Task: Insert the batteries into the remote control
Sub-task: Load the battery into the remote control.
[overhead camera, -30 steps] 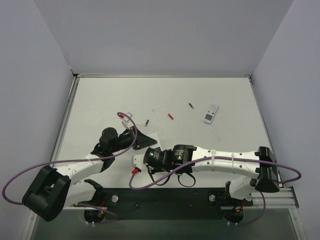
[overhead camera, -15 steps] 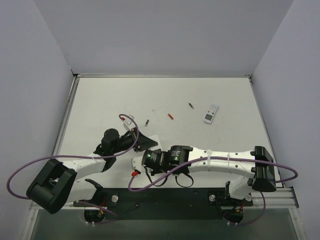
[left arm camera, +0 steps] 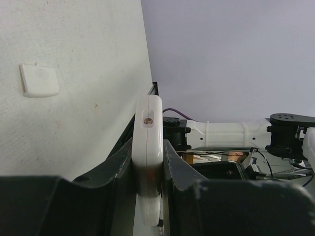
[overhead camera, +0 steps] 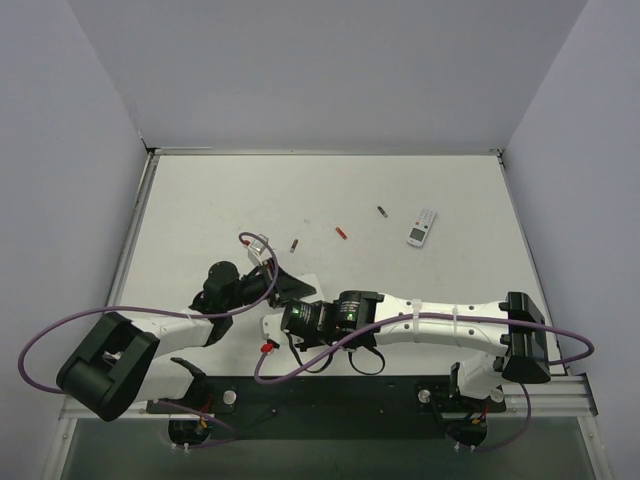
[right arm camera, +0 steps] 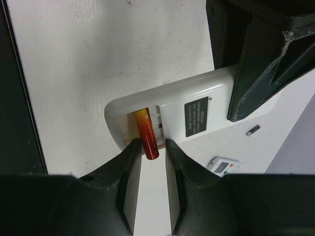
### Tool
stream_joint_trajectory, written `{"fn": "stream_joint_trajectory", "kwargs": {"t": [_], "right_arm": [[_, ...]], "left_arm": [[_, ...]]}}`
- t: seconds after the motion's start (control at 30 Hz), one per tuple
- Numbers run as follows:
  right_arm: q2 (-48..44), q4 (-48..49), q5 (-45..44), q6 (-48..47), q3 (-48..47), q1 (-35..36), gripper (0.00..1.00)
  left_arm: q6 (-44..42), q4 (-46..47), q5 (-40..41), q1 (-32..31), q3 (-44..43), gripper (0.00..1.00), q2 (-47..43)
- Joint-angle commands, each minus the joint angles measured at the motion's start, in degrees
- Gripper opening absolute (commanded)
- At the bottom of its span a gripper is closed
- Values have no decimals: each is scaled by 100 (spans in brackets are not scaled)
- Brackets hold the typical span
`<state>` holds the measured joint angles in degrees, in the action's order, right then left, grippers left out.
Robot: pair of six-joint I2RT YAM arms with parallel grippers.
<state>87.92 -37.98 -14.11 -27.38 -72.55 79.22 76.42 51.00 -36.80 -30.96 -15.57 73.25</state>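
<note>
My left gripper (left arm camera: 148, 147) is shut on the remote control (left arm camera: 148, 123), which stands on edge; only its white side shows there. In the right wrist view the remote control's (right arm camera: 197, 98) white back faces the camera with its compartment uncovered. One of the batteries (right arm camera: 146, 133), red, lies half inside that compartment, its end sticking out past the edge. My right gripper (right arm camera: 152, 145) is open around that end, with a gap on the right side. A second red battery (overhead camera: 342, 233) lies on the table farther out. From above, both grippers meet at the table's near middle.
A white-faced remote (overhead camera: 422, 227) lies at the right back, also in the right wrist view as a white-faced remote (right arm camera: 224, 166). Two dark little cylinders (overhead camera: 294, 244) (overhead camera: 382, 211) lie on the table. A small white cover plate (left arm camera: 39, 79) rests on the table.
My right gripper's jaws have parted slightly around the red battery. Both grippers have barely moved, staying together at the remote.
</note>
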Motion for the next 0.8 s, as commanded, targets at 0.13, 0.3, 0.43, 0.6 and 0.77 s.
{"fn": "stream_joint_trajectory", "kwargs": {"t": [0.13,0.3,0.43,0.6,0.77], "right_arm": [[59,-184,-66,-40,-189,-3,23],[32,-210,-13,-40,-215,-3,29],[-12,-228,31,-40,-215,-12,32],[-29,-228,66,-31,-242,-12,38],[-64,-254,145,-40,-259,-12,43]], "left_arm": [[364,735,-196,-68,-34,0,-13],[400,753,-91,-68,28,0,13],[496,876,-47,-59,89,0,75],[575,1034,-21,-51,151,0,163],[628,1140,-3,-7,212,0,198]]}}
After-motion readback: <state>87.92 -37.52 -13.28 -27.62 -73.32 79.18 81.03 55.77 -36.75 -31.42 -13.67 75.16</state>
